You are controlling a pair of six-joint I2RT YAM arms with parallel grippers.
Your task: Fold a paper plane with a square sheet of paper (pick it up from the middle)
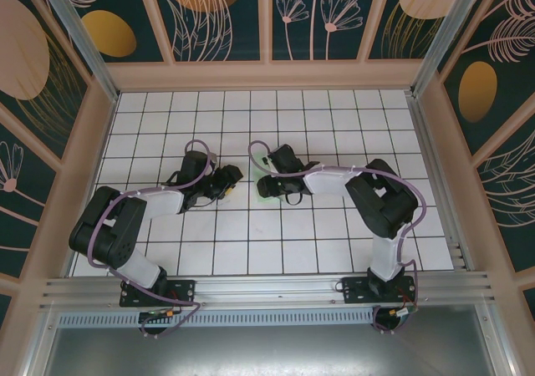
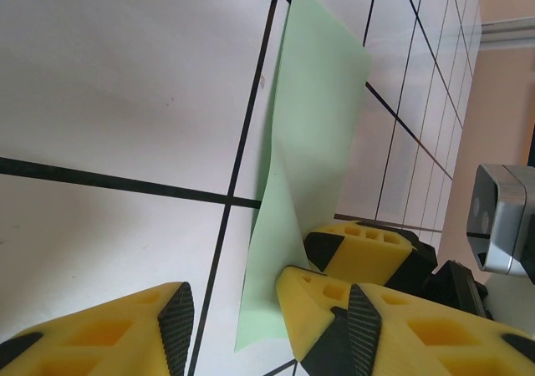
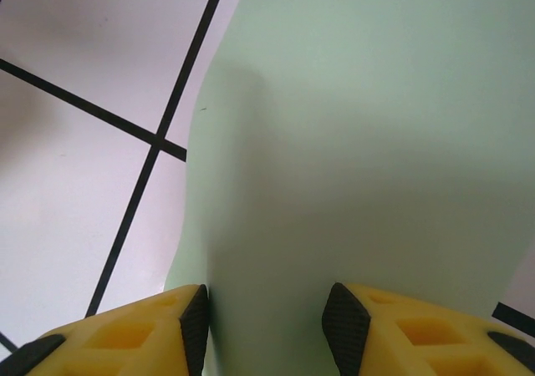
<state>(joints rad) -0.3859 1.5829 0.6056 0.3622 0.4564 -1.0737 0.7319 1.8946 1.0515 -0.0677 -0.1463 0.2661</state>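
Paper sheet (image 3: 359, 142), seemingly between right fingers (image 3: 194, 326)

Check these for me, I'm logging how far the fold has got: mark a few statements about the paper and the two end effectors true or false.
1. The square sheet of paper is plain pale green. True.
2. It lies flat on the table. False: it is bent, with part of it lifted off the tiles.
3. It is already a narrow pointed dart. False: the right wrist view shows a broad sheet.
4. The right end effector has paper between its fingers. True.
5. The left end effector has its fingers pressed together. False: they stand apart, with bare table showing between them.
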